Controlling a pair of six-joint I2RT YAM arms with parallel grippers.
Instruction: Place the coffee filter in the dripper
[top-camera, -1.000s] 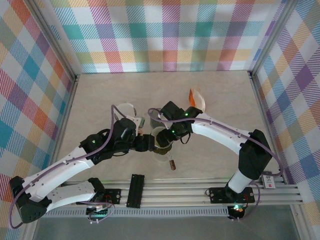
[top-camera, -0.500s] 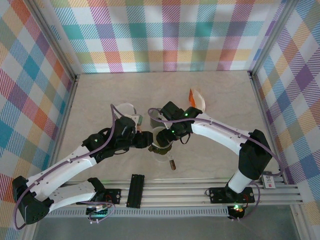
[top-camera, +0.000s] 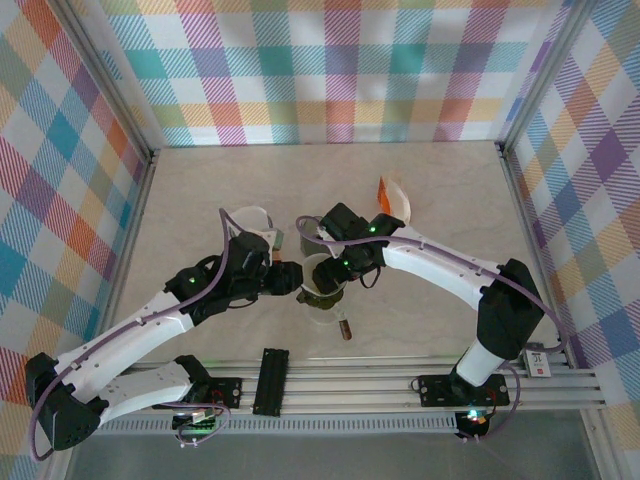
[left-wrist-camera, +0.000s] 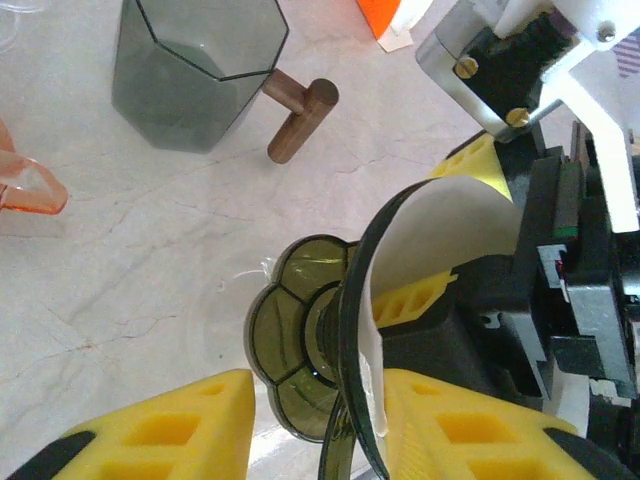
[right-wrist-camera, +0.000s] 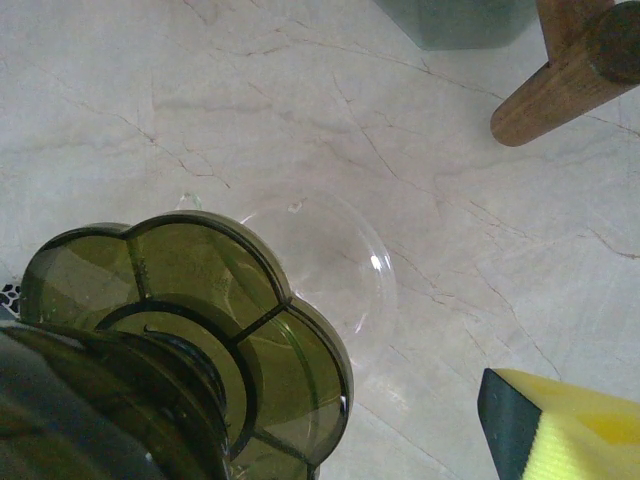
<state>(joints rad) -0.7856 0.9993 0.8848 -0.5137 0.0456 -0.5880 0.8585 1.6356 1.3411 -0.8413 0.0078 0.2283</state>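
Observation:
The olive-green dripper (top-camera: 322, 292) stands on a clear glass server between my two grippers, with the white coffee filter (top-camera: 322, 272) inside its cone. In the left wrist view the dripper (left-wrist-camera: 295, 345) lies side-on, and the filter (left-wrist-camera: 440, 235) lines its inside behind the dark rim. My left gripper (left-wrist-camera: 320, 430) is open, its yellow fingers either side of the rim and handle. My right gripper (top-camera: 340, 266) is at the dripper's far side, jaws spread. One of its yellow fingers (right-wrist-camera: 565, 430) shows at the lower right, apart from the scalloped base (right-wrist-camera: 200, 320).
A dark glass server (left-wrist-camera: 195, 70) with a wooden handle (left-wrist-camera: 300, 118) stands just beyond the dripper. A clear glass server stands under the base. There is an orange scoop (left-wrist-camera: 30, 185), an orange-and-white item (top-camera: 392, 198) and a white round object (top-camera: 250, 217).
My left gripper has shifted a little down, closer to the dripper. The right arm and the dripper have barely moved.

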